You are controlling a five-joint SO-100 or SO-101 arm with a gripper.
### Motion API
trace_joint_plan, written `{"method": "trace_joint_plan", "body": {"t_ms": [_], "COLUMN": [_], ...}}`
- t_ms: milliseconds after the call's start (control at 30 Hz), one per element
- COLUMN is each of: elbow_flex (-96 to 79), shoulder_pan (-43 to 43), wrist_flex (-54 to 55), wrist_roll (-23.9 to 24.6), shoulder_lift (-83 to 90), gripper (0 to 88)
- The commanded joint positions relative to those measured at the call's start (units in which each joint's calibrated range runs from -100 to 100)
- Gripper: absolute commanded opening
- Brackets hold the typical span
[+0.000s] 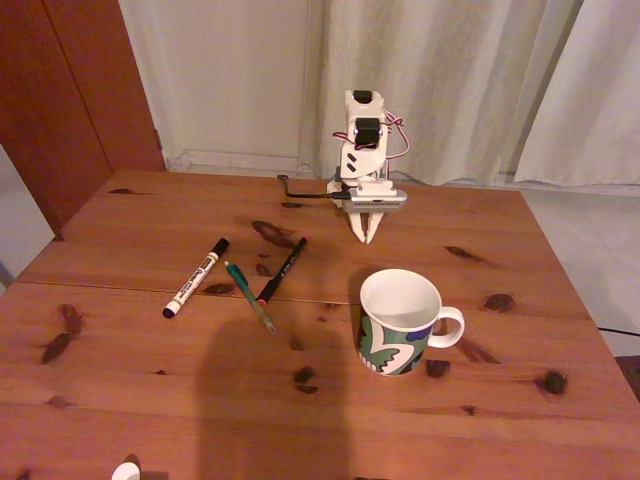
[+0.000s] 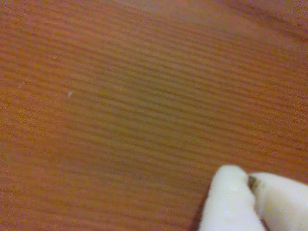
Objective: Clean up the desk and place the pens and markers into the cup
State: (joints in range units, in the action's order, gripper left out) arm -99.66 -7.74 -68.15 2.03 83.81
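Resting: my white two-finger jaws (image 1: 366,238) hang tips-down at the far side of the reddish-brown planked wooden worktop (image 1: 120,330), folded close under my arm.
Jaws: pressed together and pinching nothing; the wrist view shows the two white tips (image 2: 250,202) meeting over bare wood.
Markers and pens: three lie left of centre in the fixed view, all flat on the worktop. The white-barrelled marker with a black cap (image 1: 196,277) sits farthest left, slanted. The thin green pen (image 1: 250,297) and the black pen with a red end (image 1: 282,270) lie just beside each other, their near ends converging.
Cup: the white ceramic mug patterned in green, blue and white (image 1: 398,322) stands upright right of centre, handle to the right in the fixed view, well apart from the pens and empty as far as I can see.
Progress: nothing is in the cup yet, I judge.
Risk, pens: the green and black pens lie so close that closing on one may nudge or drag the other, and round barrels could roll away.
Risk, cup: a long pen dropped at a slant could catch the rim or tip the mug.
Hard to see: the wrist view is blurred; whether the two pens touch, I cannot tell. A small white object (image 1: 126,471) at the bottom edge is cut off.
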Motion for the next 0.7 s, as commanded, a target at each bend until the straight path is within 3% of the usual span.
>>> {"method": "trace_joint_plan", "body": {"t_ms": [0, 300, 667], "elbow_flex": [0.7, 14.4, 42.6], "shoulder_pan": [2.6, 7.5, 12.1], "wrist_flex": [0.2, -0.6, -0.7], "wrist_roll": [-0.4, -0.2, -0.3], "shoulder_lift": [-0.4, -11.0, -44.6], "gripper": [0.8, 0.8, 0.8]}}
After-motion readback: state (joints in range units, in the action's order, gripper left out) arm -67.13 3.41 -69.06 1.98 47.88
